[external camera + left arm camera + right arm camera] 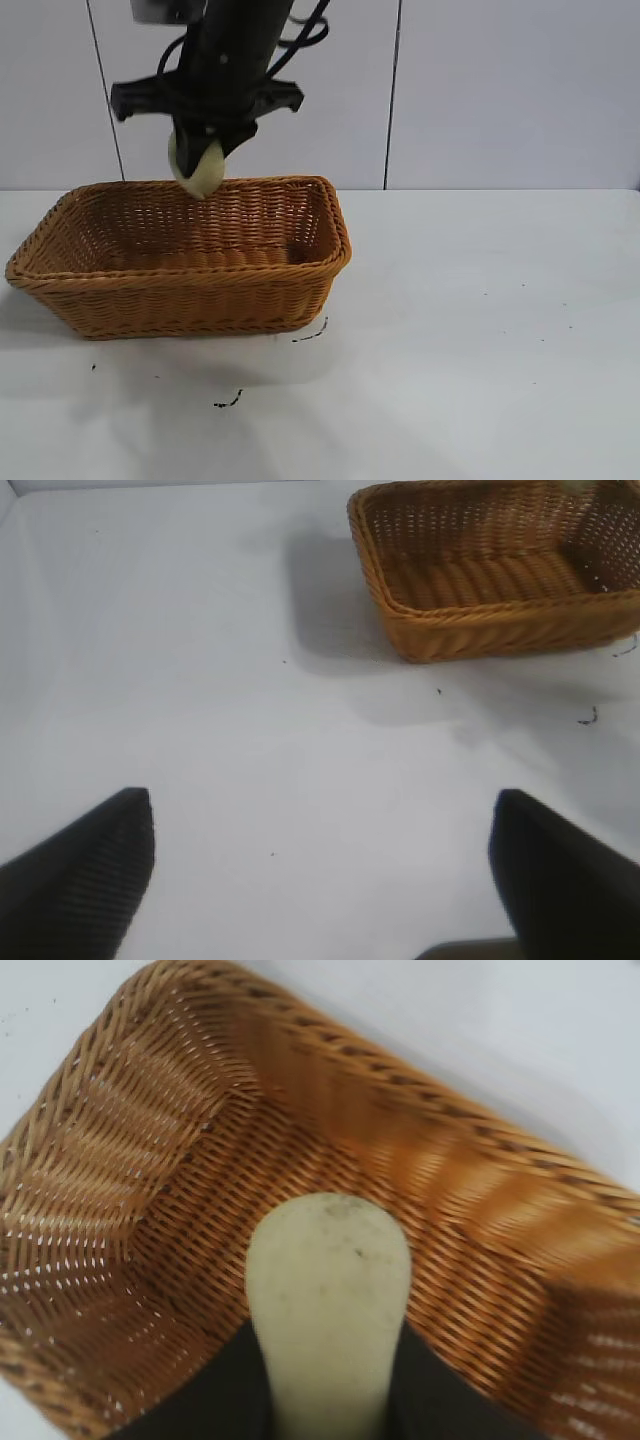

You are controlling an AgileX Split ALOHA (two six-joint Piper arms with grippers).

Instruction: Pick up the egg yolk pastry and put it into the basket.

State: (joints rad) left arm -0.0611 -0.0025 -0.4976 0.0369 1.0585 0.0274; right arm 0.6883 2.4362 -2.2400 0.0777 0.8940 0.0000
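The egg yolk pastry (200, 172), a pale yellow-cream lump, is pinched in my right gripper (206, 150), which hangs above the inside of the orange-brown wicker basket (180, 290). In the right wrist view the pastry (330, 1280) sits between the dark jaws of the right gripper (328, 1360), over the basket's woven floor (130, 1160). My left gripper (322, 820) is open and empty above bare table, well away from the basket (480, 630). The left arm does not show in the exterior view.
The basket stands on a white table (480, 330) with a few small dark specks (228, 403) in front of it. A white panelled wall (500, 90) runs behind the table. The basket holds nothing else that I can see.
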